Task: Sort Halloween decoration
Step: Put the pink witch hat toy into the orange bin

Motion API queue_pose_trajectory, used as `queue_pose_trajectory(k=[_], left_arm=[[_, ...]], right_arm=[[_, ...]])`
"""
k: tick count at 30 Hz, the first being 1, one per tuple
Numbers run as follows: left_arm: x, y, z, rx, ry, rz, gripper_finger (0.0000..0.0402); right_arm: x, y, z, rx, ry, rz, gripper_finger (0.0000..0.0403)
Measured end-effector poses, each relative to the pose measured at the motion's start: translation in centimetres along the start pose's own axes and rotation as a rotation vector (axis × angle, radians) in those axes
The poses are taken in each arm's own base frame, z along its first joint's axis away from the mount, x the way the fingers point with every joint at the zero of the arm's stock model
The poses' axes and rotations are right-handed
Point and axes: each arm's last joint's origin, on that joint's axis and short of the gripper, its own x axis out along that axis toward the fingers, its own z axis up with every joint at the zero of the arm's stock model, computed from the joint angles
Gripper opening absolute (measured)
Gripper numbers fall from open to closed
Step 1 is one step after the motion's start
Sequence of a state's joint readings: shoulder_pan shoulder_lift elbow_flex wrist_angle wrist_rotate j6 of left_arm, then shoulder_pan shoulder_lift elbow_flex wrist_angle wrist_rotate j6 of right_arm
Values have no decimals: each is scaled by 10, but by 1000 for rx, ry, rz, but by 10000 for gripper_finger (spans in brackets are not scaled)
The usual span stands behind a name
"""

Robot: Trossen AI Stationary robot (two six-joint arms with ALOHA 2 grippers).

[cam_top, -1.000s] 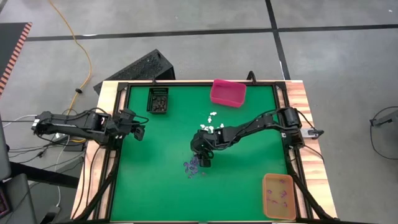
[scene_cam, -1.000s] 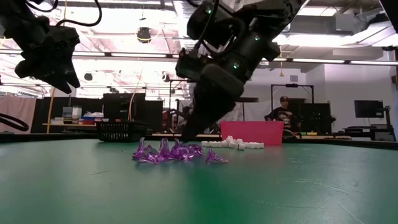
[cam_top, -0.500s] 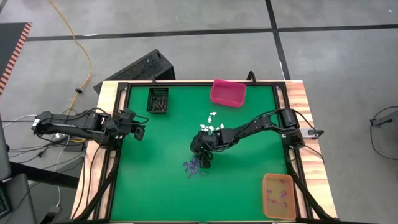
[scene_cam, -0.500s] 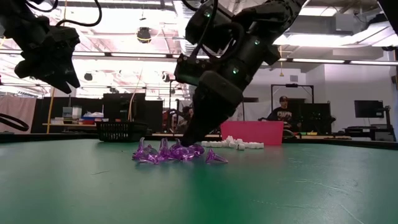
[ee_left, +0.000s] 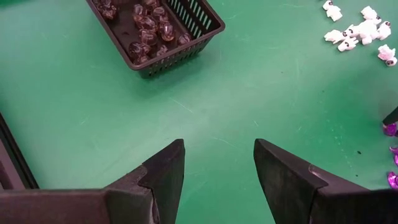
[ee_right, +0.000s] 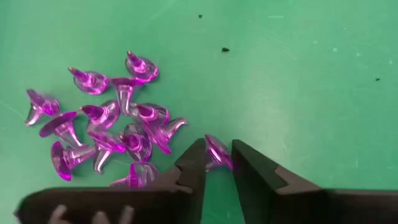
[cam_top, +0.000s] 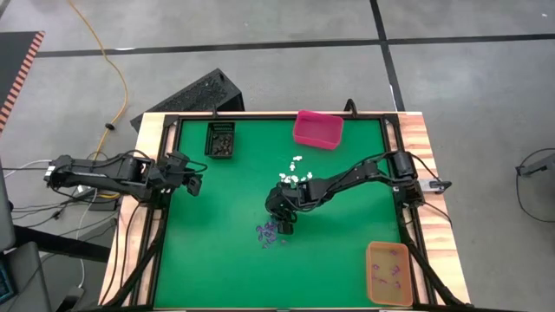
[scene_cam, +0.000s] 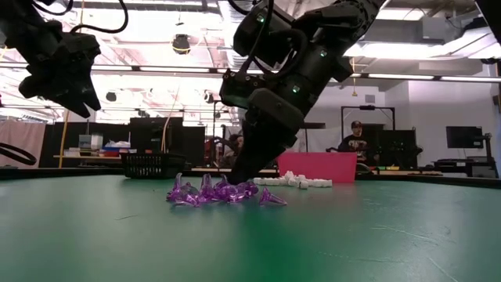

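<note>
1. Halloween decoration, seen in the high view: a purple cluster [cam_top: 270, 232] lies just below centre of the green bench [cam_top: 217, 225], and a white cluster [cam_top: 295, 171] sits above it, towards the pink bin [cam_top: 317, 128]. The black basket [cam_top: 220, 139] stands at upper left of the bench and the orange bin [cam_top: 388, 273] at lower right. That makes three containers. The right tool [cam_top: 283, 227] touches the purple cluster's right edge and is far the nearer arm; the left tool [cam_top: 196, 184] waits at the bench's left edge.

2. Low view: the right tool [scene_cam: 239, 174] comes down slanting from upper right, its tip at bench level among the purple pieces [scene_cam: 223, 192]. The white pieces [scene_cam: 301, 181] lie behind, in front of the pink bin [scene_cam: 317, 166].

3. Left wrist view: the left tool [ee_left: 219, 171] hangs with its fingers well apart over bare green, holding nothing. The black basket [ee_left: 205, 28] at the top holds dark trinkets [ee_left: 143, 28], too crowded to count. About seven white pieces [ee_left: 360, 31] show at upper right.

4. Right wrist view: the right tool [ee_right: 217, 165] has its fingers drawn close on either side of one purple witch-hat piece [ee_right: 217, 152]; I judge the grip nearly made, not yet proven. About a dozen more purple pieces [ee_right: 106, 127] lie to the left of the fingers, the nearest almost touching. Lifting straight up should keep the neighbours undisturbed.
</note>
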State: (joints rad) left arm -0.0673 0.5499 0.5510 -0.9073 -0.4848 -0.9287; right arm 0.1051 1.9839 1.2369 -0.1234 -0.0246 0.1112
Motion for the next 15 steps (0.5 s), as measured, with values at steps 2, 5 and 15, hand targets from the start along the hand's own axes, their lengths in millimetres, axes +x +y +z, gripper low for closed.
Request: queue_pose_trajectory(k=[2,5,15], left_arm=[[0,0,0,0,-1,1,183],[0,0,0,0,-8,6,183],[0,0,0,15,-17,13,183]], right_arm=[[0,0,1,13,-2,0,78],[0,-1,1,17,-4,-5,54],[-1,-2,1,89,-9,-28,16]])
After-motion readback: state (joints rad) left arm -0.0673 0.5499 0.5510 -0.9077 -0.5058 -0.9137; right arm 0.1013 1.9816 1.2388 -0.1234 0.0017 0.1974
